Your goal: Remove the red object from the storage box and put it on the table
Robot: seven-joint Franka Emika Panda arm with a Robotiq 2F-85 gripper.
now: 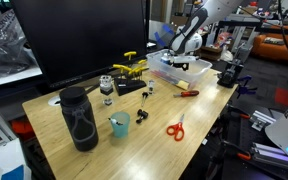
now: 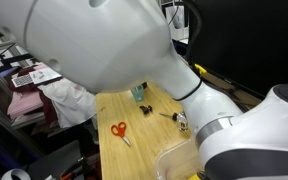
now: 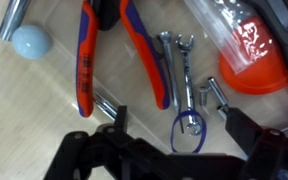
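Gripper [image 3: 169, 165]: jaws spread wide, nothing between them. In an exterior view it hangs over the box [image 1: 174, 70] at the far end of the table [image 1: 144, 145].

Red object [image 3: 142, 50]: a pliers-like tool with red-and-blue handles. It lies flat in the box just ahead of the jaws, not touching them.

Beside its handles lie a wrench and a blue loop [image 3: 189, 132]. An orange part [image 3: 249, 60] lies further out.

On the table, outside the box: scissors [image 1: 175, 128], cup [image 1: 119, 124], bottle [image 1: 79, 118].
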